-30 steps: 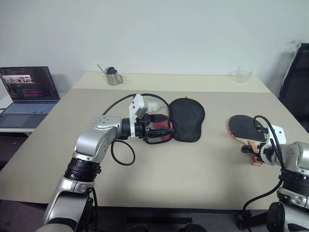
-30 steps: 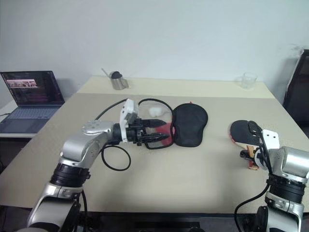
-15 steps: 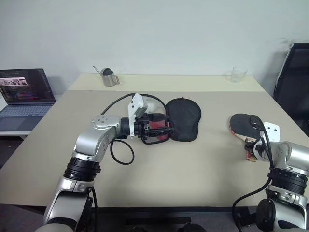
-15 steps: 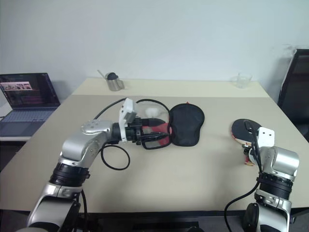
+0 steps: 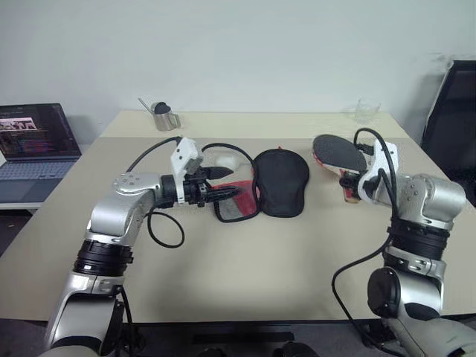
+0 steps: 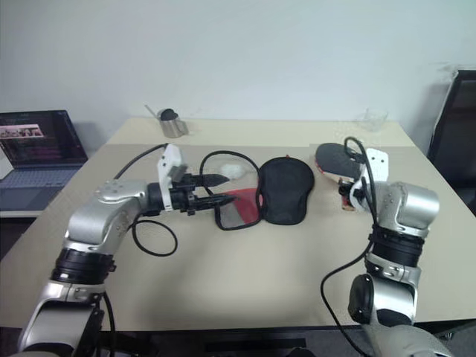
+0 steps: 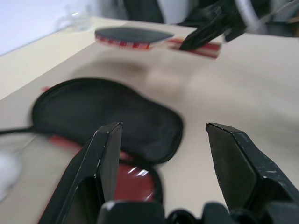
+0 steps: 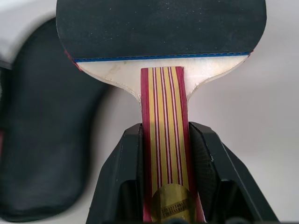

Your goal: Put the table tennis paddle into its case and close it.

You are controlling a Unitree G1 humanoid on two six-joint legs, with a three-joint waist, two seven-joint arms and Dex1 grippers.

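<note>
The case lies unzipped mid-table, its black half flat and its red-lined flap folded out towards my left arm. My left gripper hovers at that flap's edge, open, with nothing between its fingers; whether it touches the flap I cannot tell. To the right of the case, the table tennis paddle hangs above the table with its black face up. My right gripper is shut on its striped wooden handle. The left wrist view has the case below and the paddle beyond it.
A laptop sits on a side table to the left. A metal cup and a clear glass stand along the far edge. A white object lies in the case's open flap. A black chair stands at the right.
My right gripper closed on the paddle's handle, lifted it off the table and carried it left towards the case. My left gripper drew back to the left, off the flap.
</note>
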